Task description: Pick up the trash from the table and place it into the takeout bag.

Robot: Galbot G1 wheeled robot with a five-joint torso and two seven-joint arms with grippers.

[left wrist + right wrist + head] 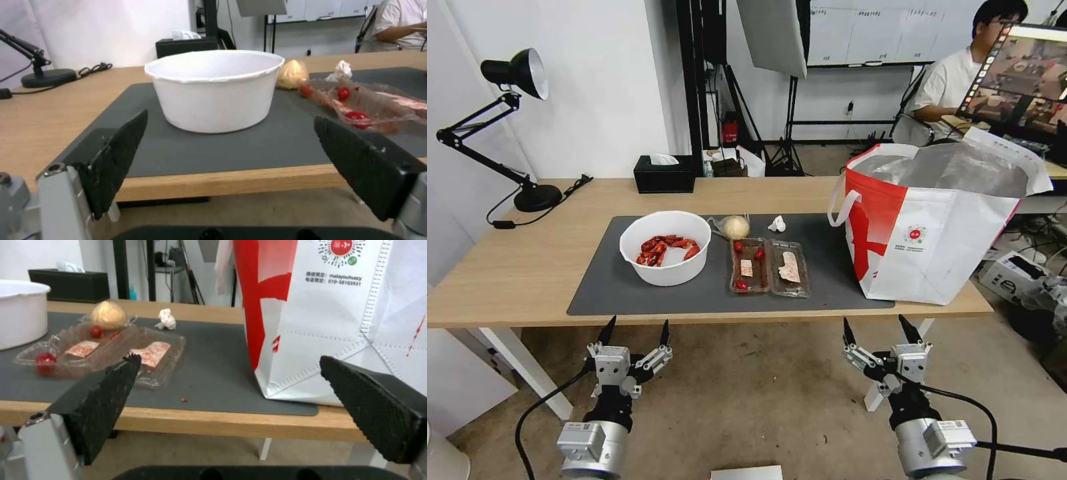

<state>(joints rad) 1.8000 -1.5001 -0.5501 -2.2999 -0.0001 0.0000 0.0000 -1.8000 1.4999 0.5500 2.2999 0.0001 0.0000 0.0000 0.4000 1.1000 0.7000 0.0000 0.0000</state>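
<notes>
- Head view shows our left gripper [635,331] hanging below the near edge of the table [507,267], fingers spread wide and holding nothing.
- Our right gripper [882,327] hangs at the same height, below the table's near edge on the right, equally wide open and empty.
- On the dark grey mat [627,293] sits the white bowl [665,248] with red crayfish shells [666,248] inside, toward the mat's left half.
- Just right of the bowl lies the clear clamshell box [770,268], opened flat, with red bits in the left half and pale pieces in both halves.
- Behind the box, near the mat's far edge, we see the wrapped bun [735,227], and a little to its right the crumpled tissue [778,224], apart from it.
- The takeout bag [940,247] stands upright on the right end of the table, partly on the mat, its mouth open and foil lining showing.
- At the table's far edge stand the black tissue box [664,175] and, at far left, the desk lamp [514,73].
- In the left wrist view our open fingers [118,156] frame the bowl [216,90], well clear of it.
- In the right wrist view our open fingers [104,390] stand before the table edge, with the clamshell box [106,351] and the bag [338,316] beyond.
</notes>
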